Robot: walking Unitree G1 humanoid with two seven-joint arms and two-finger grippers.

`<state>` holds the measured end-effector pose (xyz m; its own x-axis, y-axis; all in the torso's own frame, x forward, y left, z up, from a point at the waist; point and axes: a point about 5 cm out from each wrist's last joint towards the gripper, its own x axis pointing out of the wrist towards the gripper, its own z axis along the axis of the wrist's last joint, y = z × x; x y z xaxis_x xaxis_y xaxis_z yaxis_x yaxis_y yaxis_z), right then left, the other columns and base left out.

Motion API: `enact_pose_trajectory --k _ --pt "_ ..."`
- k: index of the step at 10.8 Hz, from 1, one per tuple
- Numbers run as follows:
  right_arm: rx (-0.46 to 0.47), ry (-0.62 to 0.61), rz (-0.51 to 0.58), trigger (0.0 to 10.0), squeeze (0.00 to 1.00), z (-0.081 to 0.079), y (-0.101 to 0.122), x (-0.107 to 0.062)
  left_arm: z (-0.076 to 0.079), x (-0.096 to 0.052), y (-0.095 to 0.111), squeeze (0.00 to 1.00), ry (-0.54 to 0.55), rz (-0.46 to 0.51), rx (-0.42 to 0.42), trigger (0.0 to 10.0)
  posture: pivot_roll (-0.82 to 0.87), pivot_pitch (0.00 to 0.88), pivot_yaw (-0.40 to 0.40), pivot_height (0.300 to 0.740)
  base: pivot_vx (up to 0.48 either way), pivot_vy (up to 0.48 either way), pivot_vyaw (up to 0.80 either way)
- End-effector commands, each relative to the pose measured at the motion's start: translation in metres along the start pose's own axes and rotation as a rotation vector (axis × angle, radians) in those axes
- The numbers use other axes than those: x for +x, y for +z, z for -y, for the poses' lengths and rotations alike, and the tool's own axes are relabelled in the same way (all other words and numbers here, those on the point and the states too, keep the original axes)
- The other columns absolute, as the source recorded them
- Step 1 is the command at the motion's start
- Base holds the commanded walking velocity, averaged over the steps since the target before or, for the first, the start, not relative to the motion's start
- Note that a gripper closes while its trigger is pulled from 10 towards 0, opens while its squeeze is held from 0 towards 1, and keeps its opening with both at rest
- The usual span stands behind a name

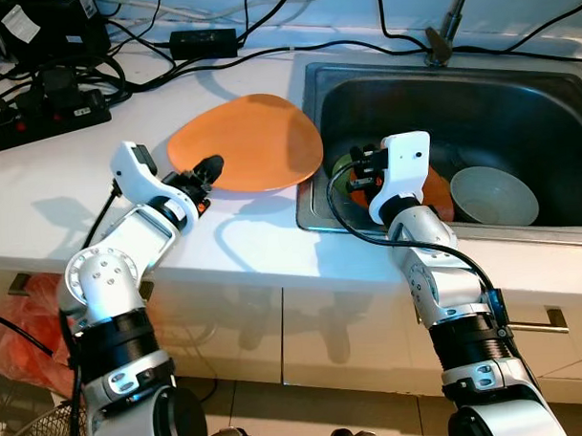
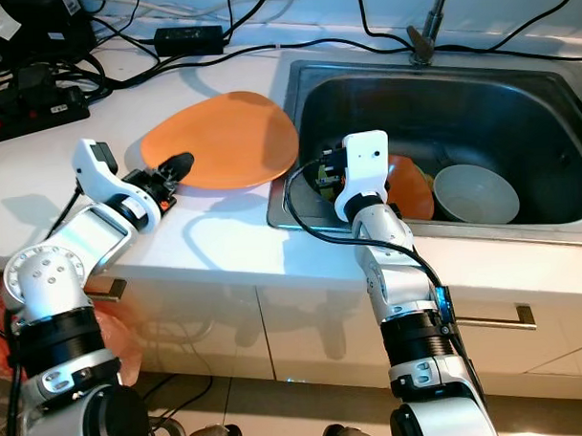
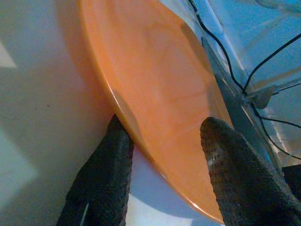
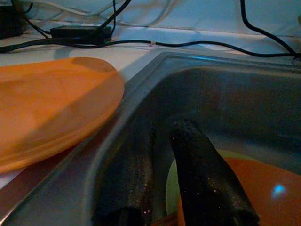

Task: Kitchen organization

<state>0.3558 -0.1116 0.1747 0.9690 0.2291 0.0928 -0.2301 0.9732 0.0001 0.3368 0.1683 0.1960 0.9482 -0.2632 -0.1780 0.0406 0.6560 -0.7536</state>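
- Your left gripper (image 3: 162,155) straddles the near rim of the orange plate (image 1: 250,143) on the white counter (image 1: 52,207), fingers spread; that smooth, glossy rim could skid away.
- Your right gripper (image 4: 169,188) sits low in the steel sink (image 1: 478,106), fingers apart, and could knock the orange dish (image 4: 249,188) or the pale bowl (image 1: 494,196).

You get bright, sharp head views with hard arm shadows on the counter (image 1: 244,239); wrist views look dimmer, bluish.
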Motion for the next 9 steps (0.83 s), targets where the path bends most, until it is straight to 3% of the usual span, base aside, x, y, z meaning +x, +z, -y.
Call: enact_pose_trajectory --k 1,9 --pt "-0.007 0.000 0.001 10.0 0.00 0.0010 0.0005 -0.0023 -0.0139 0.0039 -0.0238 0.00 0.076 -0.109 -0.020 0.0 0.07 0.146 -0.012 0.740 0.000 0.000 0.00" --pt "-0.003 0.005 -0.002 10.0 0.00 -0.0007 0.0005 -0.0017 -0.0126 0.0033 -0.0253 0.00 0.066 -0.103 -0.022 0.0 0.08 0.134 -0.007 0.740 0.000 0.000 0.00"
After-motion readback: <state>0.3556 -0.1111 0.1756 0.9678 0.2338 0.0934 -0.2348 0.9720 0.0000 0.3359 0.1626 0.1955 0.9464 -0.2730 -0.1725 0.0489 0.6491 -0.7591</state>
